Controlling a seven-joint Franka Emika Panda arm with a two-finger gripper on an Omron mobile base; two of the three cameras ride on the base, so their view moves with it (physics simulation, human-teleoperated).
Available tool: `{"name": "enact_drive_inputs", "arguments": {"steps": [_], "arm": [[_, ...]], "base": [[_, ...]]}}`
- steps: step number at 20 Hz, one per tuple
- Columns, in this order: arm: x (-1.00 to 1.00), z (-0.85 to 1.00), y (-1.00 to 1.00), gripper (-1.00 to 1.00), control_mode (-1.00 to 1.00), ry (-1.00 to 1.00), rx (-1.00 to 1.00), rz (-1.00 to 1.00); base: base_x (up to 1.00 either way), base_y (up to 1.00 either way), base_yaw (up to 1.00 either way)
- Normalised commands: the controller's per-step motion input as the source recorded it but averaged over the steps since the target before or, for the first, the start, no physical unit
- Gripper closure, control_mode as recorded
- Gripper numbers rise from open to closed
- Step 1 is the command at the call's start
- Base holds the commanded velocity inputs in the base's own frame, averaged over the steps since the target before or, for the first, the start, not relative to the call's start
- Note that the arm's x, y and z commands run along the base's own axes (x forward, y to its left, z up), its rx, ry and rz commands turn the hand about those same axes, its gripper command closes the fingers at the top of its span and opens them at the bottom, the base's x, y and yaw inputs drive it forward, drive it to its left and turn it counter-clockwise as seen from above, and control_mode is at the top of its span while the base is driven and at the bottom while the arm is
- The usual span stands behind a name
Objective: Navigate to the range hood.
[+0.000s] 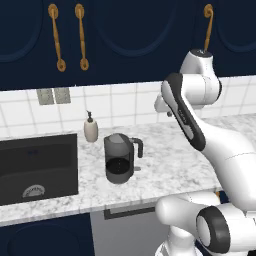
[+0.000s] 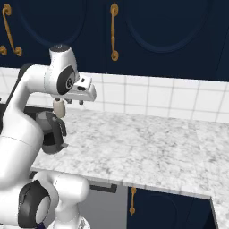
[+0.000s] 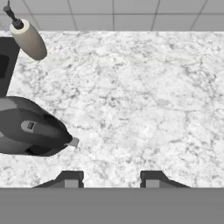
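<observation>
The range hood is out of view. My gripper (image 3: 110,180) hangs above the white marble counter (image 3: 144,100), pointing down at it. Its two fingertips stand wide apart with nothing between them, so it is open. In the right base view the gripper (image 2: 75,102) sits under the white hand, just right of the kettle and the soap bottle. Navy upper cabinets with gold handles (image 1: 56,37) run along the top of both base views.
A dark grey kettle (image 1: 120,159) stands on the counter left of the hand, with a beige soap dispenser (image 1: 90,129) behind it. A black sink (image 1: 37,167) lies further left. The counter turns toward the front at the right (image 2: 210,196). White tiles (image 2: 170,96) back it.
</observation>
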Motion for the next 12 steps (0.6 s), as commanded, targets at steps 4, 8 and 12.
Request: {"name": "enact_drive_inputs", "arguments": {"steps": [4, 8, 12], "arm": [[-0.04, 0.00, 0.00, -1.00, -1.00, -0.02, 0.00, 0.00], [-0.32, 0.13, 0.06, -1.00, -1.00, -0.25, 0.00, 0.00], [-0.22, 0.06, 0.11, -1.00, 1.00, -0.11, 0.00, 0.00]], "base": [[0.00, 0.00, 0.00], [0.00, 0.00, 0.00], [-0.28, 0.10, 0.01]]}}
